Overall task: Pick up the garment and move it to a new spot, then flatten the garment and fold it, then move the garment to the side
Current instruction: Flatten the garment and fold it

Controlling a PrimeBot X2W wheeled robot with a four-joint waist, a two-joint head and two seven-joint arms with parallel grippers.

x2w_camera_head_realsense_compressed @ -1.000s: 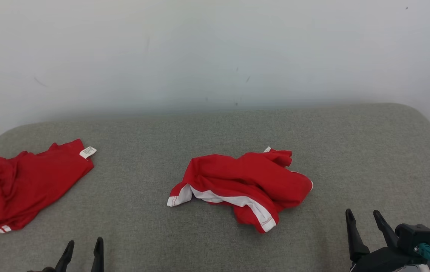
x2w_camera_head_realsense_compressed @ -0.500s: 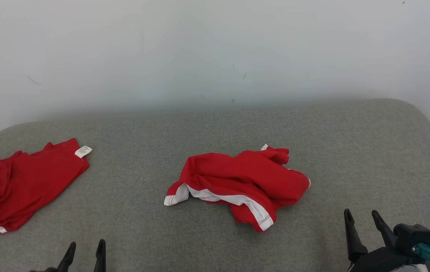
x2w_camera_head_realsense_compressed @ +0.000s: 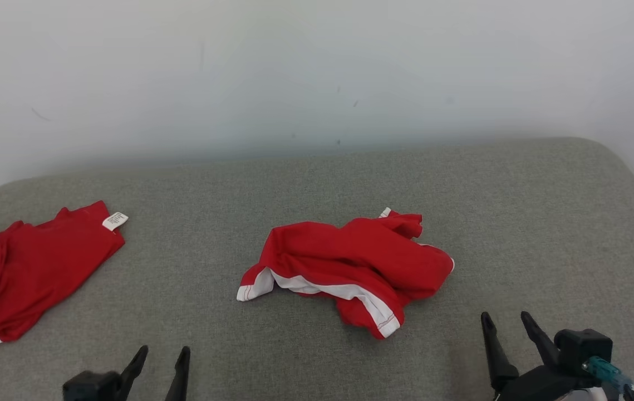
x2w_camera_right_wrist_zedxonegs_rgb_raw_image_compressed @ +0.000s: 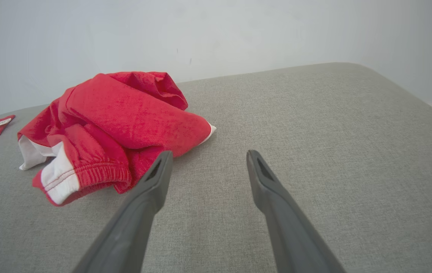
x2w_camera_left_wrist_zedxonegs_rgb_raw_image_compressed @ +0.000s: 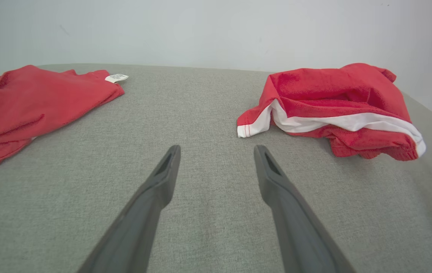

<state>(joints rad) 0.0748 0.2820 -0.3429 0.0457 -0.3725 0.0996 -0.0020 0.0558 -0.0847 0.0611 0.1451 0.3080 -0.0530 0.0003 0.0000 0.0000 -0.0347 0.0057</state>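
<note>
Light is bright, even and diffuse, falling from above. The white wall (x2w_camera_head_realsense_compressed: 317,67) shades to a cooler bluish grey toward its base, and its meeting with the grey fabric-covered desk (x2w_camera_head_realsense_compressed: 517,223) looks hazy in the head view. The crumpled red garment with white trim (x2w_camera_head_realsense_compressed: 350,267) is strongly saturated, with darker folds, and throws a thin soft shadow along its near edge. A fainter dark patch lies on the desk beside the right pincer (x2w_camera_head_realsense_compressed: 505,315). In both wrist views the weave is crisp mid-frame, while the dark fingers (x2w_camera_left_wrist_zedxonegs_rgb_raw_image_compressed: 151,204) loom stretched and soft toward the bottom edge.
</note>
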